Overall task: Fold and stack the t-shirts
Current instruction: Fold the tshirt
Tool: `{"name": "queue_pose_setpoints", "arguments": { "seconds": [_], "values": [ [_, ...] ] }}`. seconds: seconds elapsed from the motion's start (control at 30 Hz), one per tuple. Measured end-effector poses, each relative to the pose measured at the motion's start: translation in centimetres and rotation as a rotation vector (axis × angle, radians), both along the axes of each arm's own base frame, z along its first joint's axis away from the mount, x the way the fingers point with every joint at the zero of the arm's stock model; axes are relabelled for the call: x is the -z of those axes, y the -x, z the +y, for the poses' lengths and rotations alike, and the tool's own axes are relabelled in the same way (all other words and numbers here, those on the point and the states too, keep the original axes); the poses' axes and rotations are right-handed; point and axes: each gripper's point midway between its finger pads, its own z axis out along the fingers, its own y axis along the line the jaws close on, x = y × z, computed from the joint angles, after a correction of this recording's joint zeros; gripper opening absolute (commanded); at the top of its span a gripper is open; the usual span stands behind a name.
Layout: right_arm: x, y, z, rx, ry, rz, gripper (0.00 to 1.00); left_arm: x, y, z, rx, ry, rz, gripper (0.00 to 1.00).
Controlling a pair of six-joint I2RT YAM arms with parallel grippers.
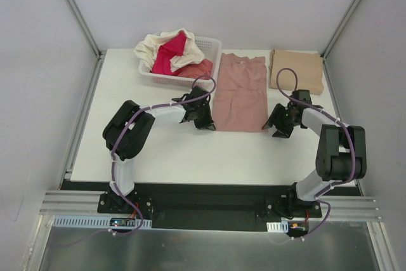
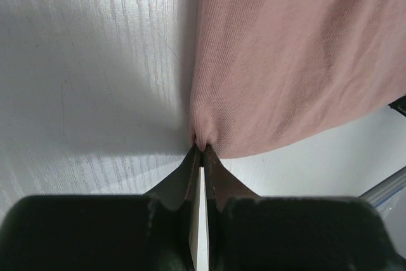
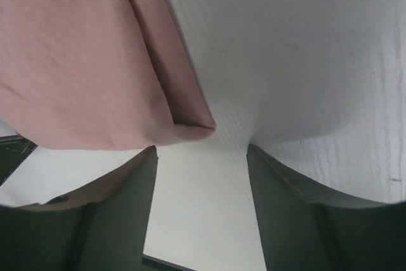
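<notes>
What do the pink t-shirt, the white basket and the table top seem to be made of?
The dusty-pink t-shirt looks like soft matte knit fabric, probably cotton: fine ribbed lines show close up. The white basket seems rigid plastic, its walls an open lattice. The table top is white with a wood-like grain and slight sheen, perhaps laminate.

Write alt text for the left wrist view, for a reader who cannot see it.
The left gripper is shut on a corner of the dusty-pink t-shirt, pinching a small pucker of cloth. The shirt spreads up and right over a white wood-grained table, bare on the left.
</notes>
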Motion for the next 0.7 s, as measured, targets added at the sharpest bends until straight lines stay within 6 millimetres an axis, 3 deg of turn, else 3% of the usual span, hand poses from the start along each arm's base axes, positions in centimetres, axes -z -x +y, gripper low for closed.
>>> {"name": "queue_pose_setpoints", "arguments": {
  "seconds": [0.1,0.2,0.33,0.57,0.7],
  "values": [
    [0.3,-0.4,0.3,-0.003,-0.010,0.011,0.51,0.0,-0.1,0.0,0.003,0.001,-0.006,0.00],
    [0.5,-0.8,0.5,-0.001,-0.016,0.020,0.36,0.1,-0.1,0.0,0.003,0.002,-0.013,0.00],
    [0.9,-0.9,0.5,-0.004,-0.016,0.029,0.01,0.1,-0.2,0.0,0.002,0.004,-0.016,0.00],
    [1.1,-0.6,1.2,-0.028,-0.032,0.018,0.01,0.2,0.3,0.3,0.002,0.019,-0.035,0.00],
    [1.1,1.3,1.9,-0.050,-0.038,0.017,0.01,0.1,2.1,1.6,0.004,0.014,-0.030,0.00]
  ]
}}
